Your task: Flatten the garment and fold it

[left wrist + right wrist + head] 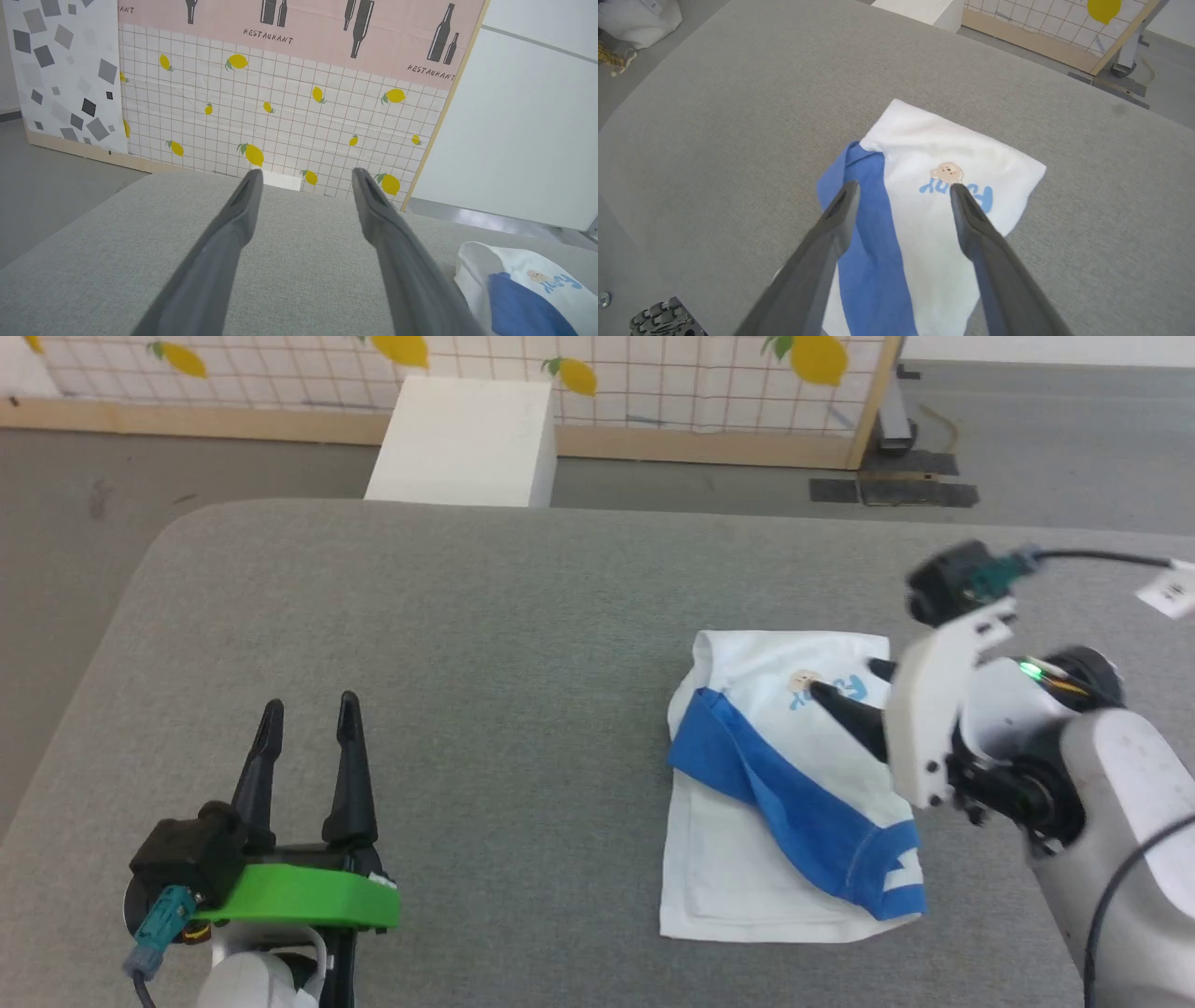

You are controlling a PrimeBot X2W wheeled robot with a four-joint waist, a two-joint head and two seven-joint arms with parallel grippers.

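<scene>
Head view, from the left: the left claw (310, 702) sits over the near-left part of the counter (513, 644). Its two dark tapered fingers are spread apart and point away from the robot, with nothing between them. A bright green plastic bracket (299, 896) sits at its base.

The counter is a broad slab with rounded corners, covered in grey woven cloth. Beyond it lies a grey floor (93, 467), where a plain white box (462, 439) stands against a wood-framed panel (653, 383) printed with a grid and yellow lemons.

Right of centre, well apart from the left claw, the garment (747, 859) lies on the counter as a folded, roughly rectangular bundle of soft white cotton. Its long axis runs from the near edge toward the far one. A royal-blue band (803, 803) crosses it slantwise, from the left edge down to the near-right corner. A small print (805, 681) of a bear with light blue lettering marks the far end.

Furthest right, the right claw (840, 675) reaches in over the garment's far end, fingers wide apart and gripping nothing. One fingertip lines up with the print in this view, but it is well clear of the cloth.
</scene>
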